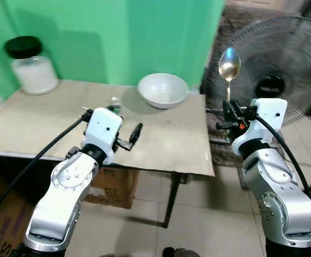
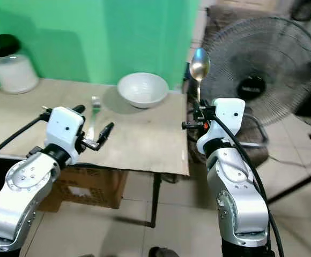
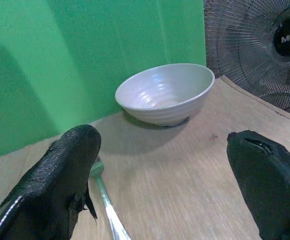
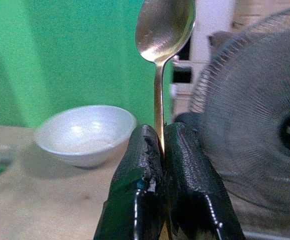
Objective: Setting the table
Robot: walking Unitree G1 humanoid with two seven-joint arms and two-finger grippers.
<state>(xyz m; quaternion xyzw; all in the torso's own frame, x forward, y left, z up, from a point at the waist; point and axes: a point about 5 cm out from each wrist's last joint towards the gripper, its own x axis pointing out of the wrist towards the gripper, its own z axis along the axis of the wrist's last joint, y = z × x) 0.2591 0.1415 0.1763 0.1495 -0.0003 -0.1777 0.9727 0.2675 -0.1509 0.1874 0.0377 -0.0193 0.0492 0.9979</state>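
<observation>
- Right gripper (image 4: 157, 150), off the table's (image 1: 161, 152) right edge, fingers clamped on a spoon (image 1: 229, 67) handle, bowl end upright before the fan (image 1: 284, 64).
- Left gripper (image 3: 165, 165) over the table, fingers spread wide, nothing between them.
- Head views: white bowl (image 1: 163, 90) at the far edge by the green wall (image 1: 118, 37), lidded jar (image 1: 32, 65) far left.
- Left wrist view: fork (image 3: 107, 207) flat below the fingers, just short of the bowl, lettering on the fan hub.
</observation>
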